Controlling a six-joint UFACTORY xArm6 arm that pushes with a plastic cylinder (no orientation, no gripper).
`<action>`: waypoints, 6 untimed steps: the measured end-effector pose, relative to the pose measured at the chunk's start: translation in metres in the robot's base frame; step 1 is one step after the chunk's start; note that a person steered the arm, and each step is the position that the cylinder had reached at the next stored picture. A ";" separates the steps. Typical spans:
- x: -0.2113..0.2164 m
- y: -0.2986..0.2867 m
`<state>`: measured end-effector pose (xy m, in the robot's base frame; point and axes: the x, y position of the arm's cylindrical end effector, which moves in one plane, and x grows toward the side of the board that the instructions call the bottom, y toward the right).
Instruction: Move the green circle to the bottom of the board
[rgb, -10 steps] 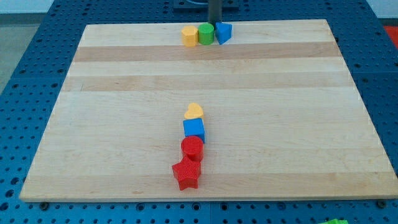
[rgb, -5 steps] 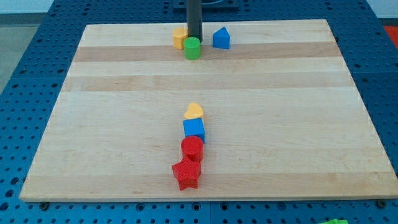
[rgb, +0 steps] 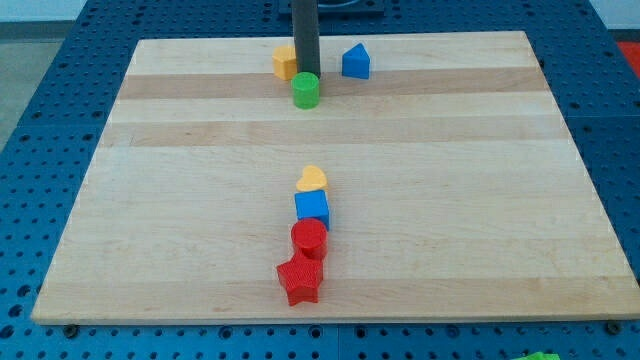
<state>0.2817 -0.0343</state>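
The green circle lies near the board's top, a little left of centre. My tip stands right behind it, at its top edge, touching or nearly touching it. The dark rod rises out of the view's top. A yellow block sits just left of the rod, partly hidden by it. A blue block with a pointed top sits to the rod's right, apart from it.
A column of blocks stands below the middle of the wooden board: a yellow heart, a blue cube, a red cylinder and a red star, each touching its neighbour. A blue perforated table surrounds the board.
My tip moved in between the top blocks and pushed the green circle out of the row toward the view's bottom. The yellow block shifted left, and the blue block stayed about in place.
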 end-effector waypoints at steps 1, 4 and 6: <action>0.005 0.003; 0.024 0.014; 0.050 0.014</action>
<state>0.3315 -0.0201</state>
